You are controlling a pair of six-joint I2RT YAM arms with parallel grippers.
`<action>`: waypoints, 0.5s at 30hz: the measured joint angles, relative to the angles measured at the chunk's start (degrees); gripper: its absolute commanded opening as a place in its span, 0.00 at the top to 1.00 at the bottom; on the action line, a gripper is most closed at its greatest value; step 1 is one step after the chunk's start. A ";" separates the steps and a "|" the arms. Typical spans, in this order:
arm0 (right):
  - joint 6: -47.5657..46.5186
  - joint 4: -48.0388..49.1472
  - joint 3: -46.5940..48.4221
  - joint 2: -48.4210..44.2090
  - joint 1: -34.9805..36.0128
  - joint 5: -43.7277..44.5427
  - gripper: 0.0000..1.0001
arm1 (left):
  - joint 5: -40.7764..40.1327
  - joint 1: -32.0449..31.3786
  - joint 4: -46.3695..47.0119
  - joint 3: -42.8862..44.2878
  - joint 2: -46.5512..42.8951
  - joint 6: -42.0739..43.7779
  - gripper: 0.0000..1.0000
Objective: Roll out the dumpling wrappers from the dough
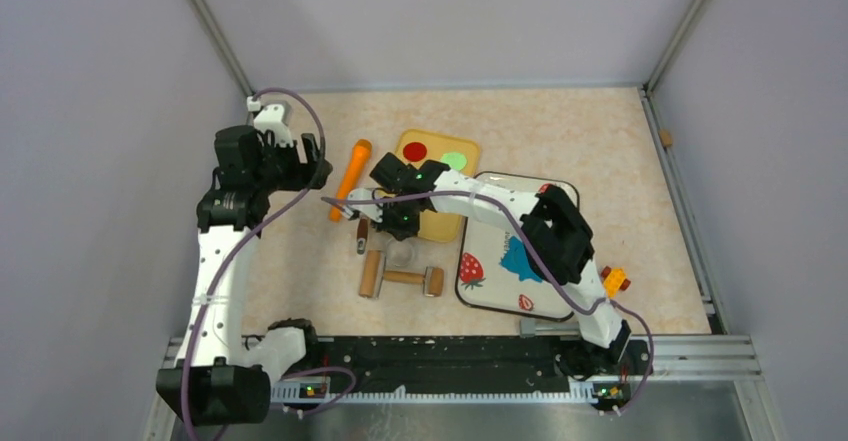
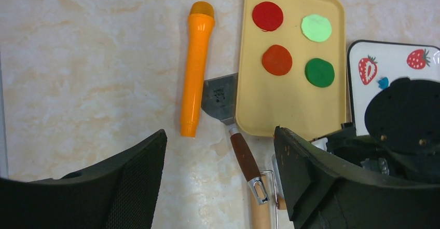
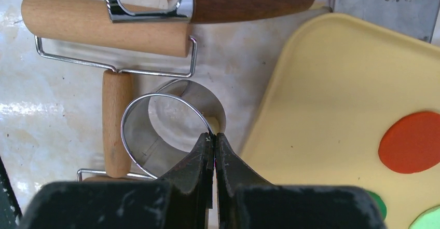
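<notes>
ok so where we're at: not very far, by the look of it. the blue dough (image 1: 518, 259) is a ragged flat patch on the strawberry board (image 1: 495, 293), which sits just right of the yellow tray (image 2: 290, 109). the tray only holds red and green discs (image 2: 277, 59), four of them, and we can't spot a single clean blue wrapper on it or around it. so at best the flattening is done, and all the cutting and moving over is left, we reckon.

tools: the rolling pin (image 3: 104, 24) lies on the table off the tray's near left corner, nobody holding it. the metal ring (image 3: 194, 99) stands right beside that same edge of the tray. our right gripper (image 3: 214, 135) is pressed fully closed with its tips right at the ring's rim. whether it's actually pinching the thin wall, we can't tell. the left gripper (image 2: 220, 133) hangs spread wide and empty left of the tray, above the scraper (image 2: 220, 96) and the orange stick (image 2: 194, 73).
</notes>
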 measured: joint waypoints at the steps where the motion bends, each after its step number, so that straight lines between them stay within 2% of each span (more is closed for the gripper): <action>1: 0.00 0.26 0.00 0.20 0.50 0.44 1.00 | 0.26 0.92 0.00 -0.04 -0.22 -0.61 0.21; 9: 1.29 2.82 -0.11 0.87 1.68 4.35 0.99 | 2.14 3.74 0.39 -1.20 -0.72 -3.54 0.22; 11: 1.40 3.45 -0.17 0.98 1.66 5.33 0.90 | 2.80 3.76 0.55 -2.01 -0.72 -4.00 0.22; 13: 1.60 3.69 -0.22 1.01 1.62 6.05 0.76 | 3.43 3.76 0.68 -2.69 -0.70 -4.52 0.23; 15: 1.92 3.65 -0.22 1.01 1.64 6.14 0.70 | 4.17 3.76 0.83 -2.82 -0.48 -4.94 0.23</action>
